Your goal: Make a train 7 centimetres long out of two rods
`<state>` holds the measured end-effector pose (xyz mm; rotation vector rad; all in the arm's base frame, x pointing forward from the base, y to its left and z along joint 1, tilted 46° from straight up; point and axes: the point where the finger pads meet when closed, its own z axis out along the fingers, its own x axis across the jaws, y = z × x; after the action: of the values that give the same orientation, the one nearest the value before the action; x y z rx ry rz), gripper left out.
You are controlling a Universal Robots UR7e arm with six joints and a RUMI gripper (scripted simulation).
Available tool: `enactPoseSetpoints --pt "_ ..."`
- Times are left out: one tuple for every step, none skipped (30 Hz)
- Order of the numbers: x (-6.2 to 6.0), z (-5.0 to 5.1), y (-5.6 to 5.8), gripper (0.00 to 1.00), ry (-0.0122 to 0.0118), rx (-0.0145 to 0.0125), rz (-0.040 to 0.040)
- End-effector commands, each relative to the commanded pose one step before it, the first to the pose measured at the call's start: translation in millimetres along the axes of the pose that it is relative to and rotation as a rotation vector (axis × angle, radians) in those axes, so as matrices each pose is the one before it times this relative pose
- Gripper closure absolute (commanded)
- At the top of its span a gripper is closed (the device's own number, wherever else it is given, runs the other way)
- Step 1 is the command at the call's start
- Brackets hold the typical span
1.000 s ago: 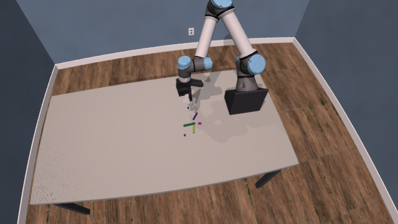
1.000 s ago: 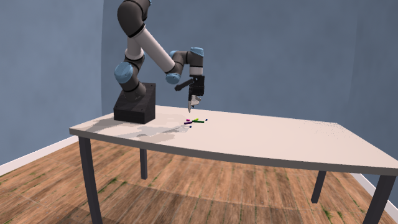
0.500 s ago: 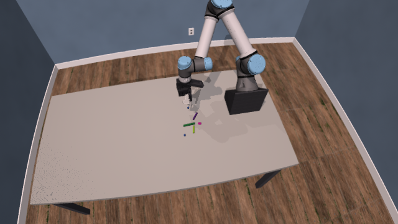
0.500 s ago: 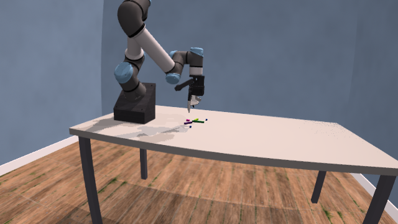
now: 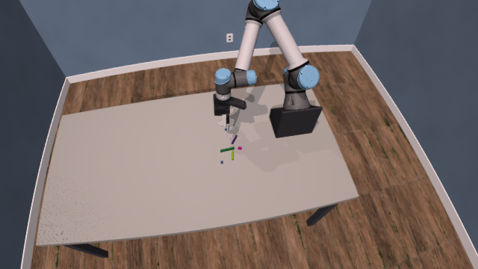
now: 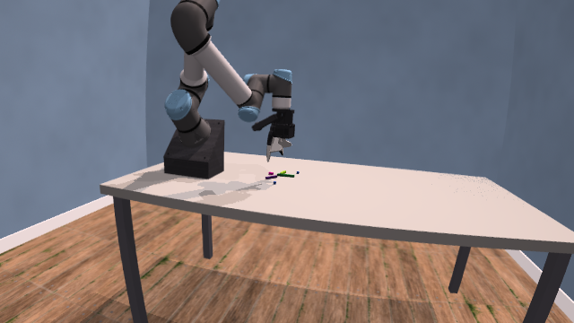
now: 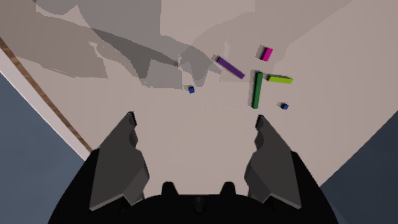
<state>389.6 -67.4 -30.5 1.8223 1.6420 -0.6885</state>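
the gripper (image 5: 226,127) (image 6: 275,156) (image 7: 197,114) hung empty, jaws fully spread, probably to straddle a rod; beyond lay the nearer blue rod (image 5: 225,129) (image 6: 274,182) (image 7: 191,90), then the angled purple rod (image 5: 234,140) (image 6: 271,177) (image 7: 230,68), unjoined, though together they would make the required length.

In the top view, the gripper (image 5: 225,126) (image 6: 275,157) (image 7: 197,114) has been turned slightly, and its black side bar (image 5: 237,103) (image 6: 265,122) is now pointed more toward the near side. The wrist (image 5: 222,75) (image 6: 282,75) has been shifted a little to the right. In the exterior view, the lowest fingertip (image 6: 268,158) has been brought slightly left.
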Motion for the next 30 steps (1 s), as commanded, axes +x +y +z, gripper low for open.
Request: enactPoseSetpoints --pt "5.27 0.95 -2.98 0.00 -0.00299 0.00121 0.12111" --pt "1.20 0.31 -0.93 0.00 0.00003 0.00000 0.02987" --pt "1.21 0.32 -0.98 0.00 0.00003 0.00001 0.03098" --pt "1.22 0.33 -1.04 0.00 0.00003 0.00001 0.03205" --pt "1.21 0.34 -1.10 0.00 0.00003 0.00001 0.03308" --pt "1.15 0.34 -1.10 0.00 0.00003 0.00001 0.03251" --pt "0.94 0.28 -0.95 0.00 0.00002 0.00001 0.02741" --pt "0.94 0.29 -1.00 0.00 0.00002 0.00001 0.02858" --pt "0.92 0.30 -1.03 0.00 0.00002 0.00001 0.02892" --pt "0.89 0.30 -1.04 0.00 0.00002 0.00001 0.02883" --pt "0.85 0.29 -1.05 0.00 0.00002 0.00001 0.02879" --pt "0.81 0.29 -1.06 0.00 0.00002 0.00001 0.02879" --pt "0.00 0.00 0.00 0.00 0.00000 0.00000 0.00000" --pt "0.00 0.00 0.00 0.00 0.00000 0.00000 0.00000" --pt "1.05 0.39 -1.44 0.00 0.00002 0.00001 0.03873" --pt "1.00 0.40 -1.48 0.00 0.00002 0.00001 0.03937" --pt "0.95 0.40 -1.51 0.00 0.00002 0.00001 0.03997" --pt "0.62 0.28 -1.07 0.00 0.00001 0.00001 0.02816" --pt "0.57 0.27 -1.04 0.00 0.00001 0.00001 0.02722" --pt "0.57 0.29 -1.11 0.00 0.00001 0.00001 0.02883" --pt "0.53 0.29 -1.11 0.00 0.00001 0.00001 0.02891" --pt "0.49 0.28 -1.11 0.00 0.00001 0.00001 0.02878" --pt "0.46 0.28 -1.10 0.00 0.00001 0.00000 0.02876" --pt "0.42 0.28 -1.10 0.00 0.00001 0.00000 0.02878" --pt "0.38 0.28 -1.10 0.00 0.00000 0.00000 0.02877" --pt "0.35 0.28 -1.09 0.00 0.00000 0.00000 0.02876" --pt "0.31 0.28 -1.09 0.00 0.00000 0.00000 0.02877" --pt "0.28 0.28 -1.08 0.00 0.00000 0.00000 0.02876" --pt "0.24 0.28 -1.07 0.00 0.00000 0.00000 0.02876" --pt "0.00 0.00 0.00 0.00 0.00000 0.00000 0.00000"
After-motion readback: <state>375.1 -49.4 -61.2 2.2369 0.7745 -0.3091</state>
